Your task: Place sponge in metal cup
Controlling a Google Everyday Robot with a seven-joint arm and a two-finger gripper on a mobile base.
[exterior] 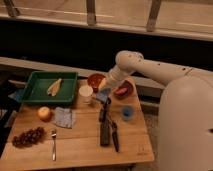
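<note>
My gripper (109, 88) hangs from the white arm over the back middle of the wooden table (80, 150), just right of the white cup (86, 93). It is shut on the sponge (103, 96), a small blue block that shows at its fingers, held above the table. I cannot make out the metal cup; it may be hidden behind the gripper and the dark things below it.
A green tray (37, 92) stands at the back left. Two red bowls (95, 79) (123, 91) sit behind and right of the gripper, and a small blue cup (127, 113) to its right. Black utensils (106, 131) lie below it. A cloth (64, 118), an orange fruit (45, 113), grapes (27, 137) and a fork (53, 145) lie at the left.
</note>
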